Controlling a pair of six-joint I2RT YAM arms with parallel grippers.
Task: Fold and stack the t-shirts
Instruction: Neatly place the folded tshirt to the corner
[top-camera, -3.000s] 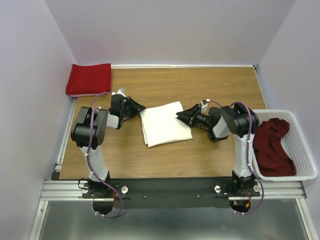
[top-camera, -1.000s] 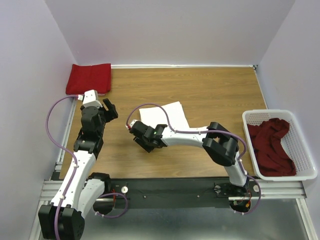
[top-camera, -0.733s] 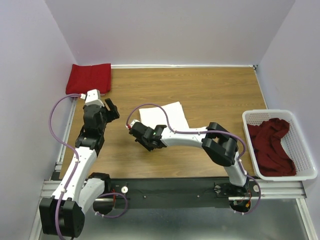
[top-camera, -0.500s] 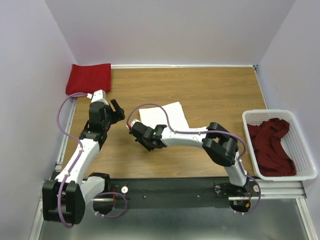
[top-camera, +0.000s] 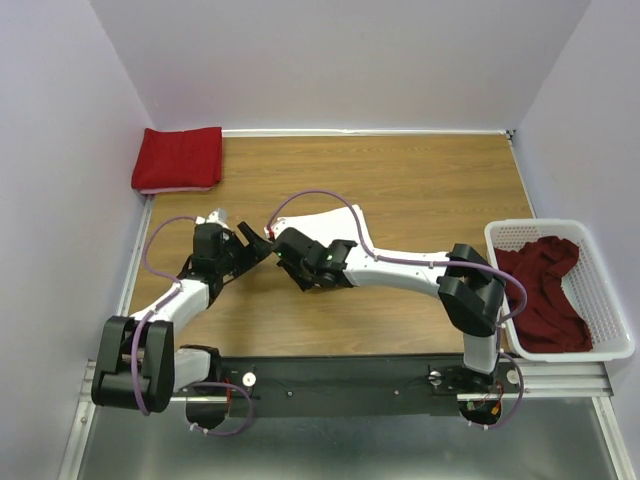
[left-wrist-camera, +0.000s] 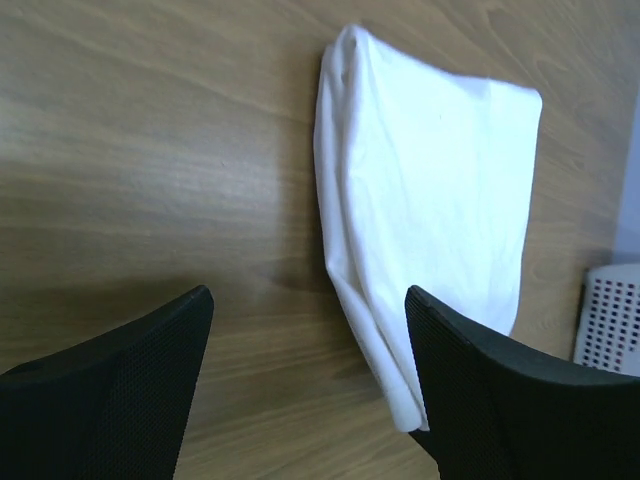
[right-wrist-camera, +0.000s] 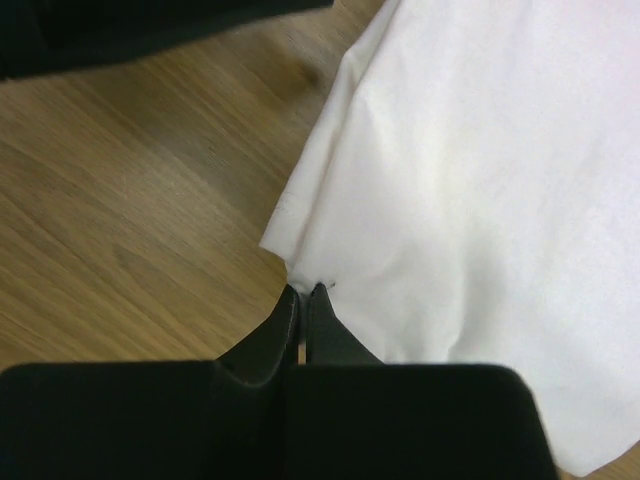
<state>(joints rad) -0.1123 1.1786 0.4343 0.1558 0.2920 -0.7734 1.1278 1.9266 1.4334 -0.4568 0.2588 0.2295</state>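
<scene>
A folded cream-white t-shirt (top-camera: 332, 224) lies mid-table, partly under my right arm. My right gripper (top-camera: 283, 243) is shut on its near left edge; in the right wrist view the jaws (right-wrist-camera: 303, 292) pinch the hem of the white t-shirt (right-wrist-camera: 480, 170) next to a corner. My left gripper (top-camera: 260, 243) lies low just left of that, open and empty. In the left wrist view its fingers (left-wrist-camera: 130, 380) straddle bare wood, its gripper midpoint (left-wrist-camera: 308, 296) beside the white t-shirt (left-wrist-camera: 430, 190). A bright red t-shirt (top-camera: 178, 157) sits folded at the back left. A dark red t-shirt (top-camera: 540, 290) lies crumpled in the basket.
A white lattice basket (top-camera: 608, 285) stands at the right edge; its corner (left-wrist-camera: 605, 315) shows in the left wrist view. The right arm stretches across the middle of the wooden table (top-camera: 420, 180), with a purple cable looping over the white shirt. Walls close in on three sides.
The left arm swung down from near the red shirt toward the white shirt, its jaws opening wider. The right gripper closed on the white shirt's edge and shifted slightly back.
</scene>
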